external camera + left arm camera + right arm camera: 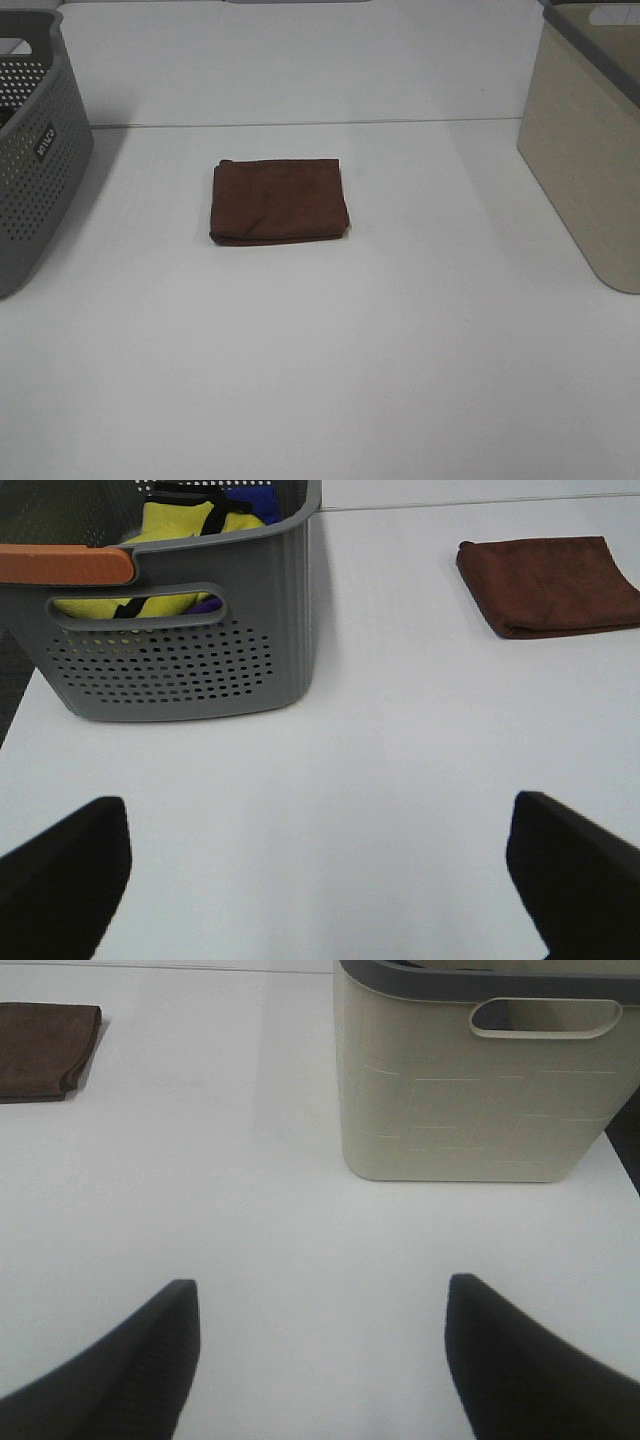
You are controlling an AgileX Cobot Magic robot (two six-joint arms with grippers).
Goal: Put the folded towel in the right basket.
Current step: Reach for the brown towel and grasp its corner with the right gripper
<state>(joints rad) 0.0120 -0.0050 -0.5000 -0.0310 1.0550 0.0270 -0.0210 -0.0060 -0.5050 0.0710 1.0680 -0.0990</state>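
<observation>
A folded brown towel point(279, 201) lies flat on the white table, a little left of the middle. It also shows in the left wrist view point(548, 585) and in the right wrist view point(45, 1050). The right basket point(588, 140) is beige with a dark grey rim and stands at the table's right edge; the right wrist view point(470, 1090) shows its handle cut-out. My left gripper point(320, 880) is open and empty above bare table, well away from the towel. My right gripper point(320, 1350) is open and empty, near the beige basket. Neither gripper shows in the exterior high view.
A grey perforated basket point(30, 150) stands at the table's left edge. In the left wrist view this grey basket point(180, 660) holds yellow and blue cloth and has an orange handle. A seam crosses the white table point(320, 350) behind the towel.
</observation>
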